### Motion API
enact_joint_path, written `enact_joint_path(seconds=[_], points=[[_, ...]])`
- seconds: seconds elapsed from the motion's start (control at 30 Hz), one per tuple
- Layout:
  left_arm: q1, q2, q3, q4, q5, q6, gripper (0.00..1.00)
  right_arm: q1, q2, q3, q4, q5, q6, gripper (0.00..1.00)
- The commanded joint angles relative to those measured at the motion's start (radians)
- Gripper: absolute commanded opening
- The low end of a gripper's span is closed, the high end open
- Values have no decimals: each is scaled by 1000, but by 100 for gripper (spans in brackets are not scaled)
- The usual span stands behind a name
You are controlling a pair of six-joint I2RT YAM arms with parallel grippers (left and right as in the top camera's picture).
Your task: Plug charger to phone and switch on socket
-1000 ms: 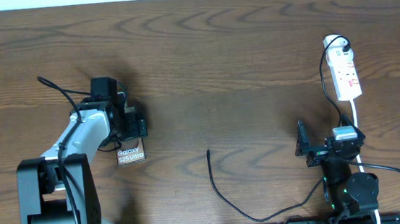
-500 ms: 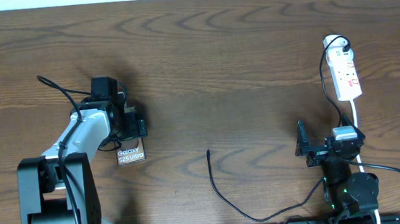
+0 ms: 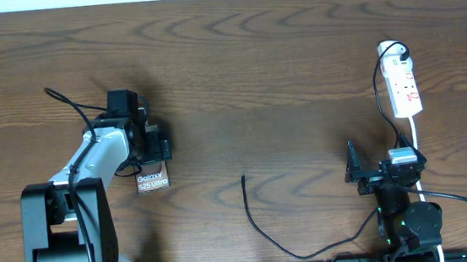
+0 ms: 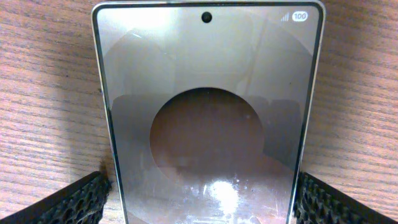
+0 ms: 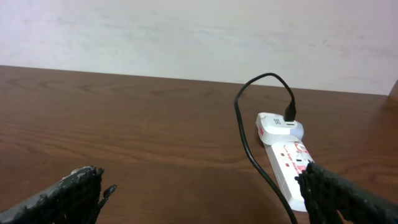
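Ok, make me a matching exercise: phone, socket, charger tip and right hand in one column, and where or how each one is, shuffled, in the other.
Column one:
1. phone
2. socket
3. charger tip
4. right hand

Column two:
A. open and empty, near the table's near edge
B. lying loose on bare wood, around the middle
C. far right side, white cord attached
D. clasped by the left hand

Pairs: 1-D, 2-C, 3-B, 4-A

No visible change since second ago; phone (image 3: pixel 153 181) unmoved
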Motion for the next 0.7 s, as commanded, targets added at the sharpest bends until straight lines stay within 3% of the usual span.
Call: enact_joint_path(seconds=[0.0, 0.67], points=[[7, 78, -53, -11, 35, -6, 94, -7, -5, -1, -3, 8, -12, 99], [6, 79, -71, 1, 18, -11, 94, -7, -5, -1, -3, 8, -12, 99]])
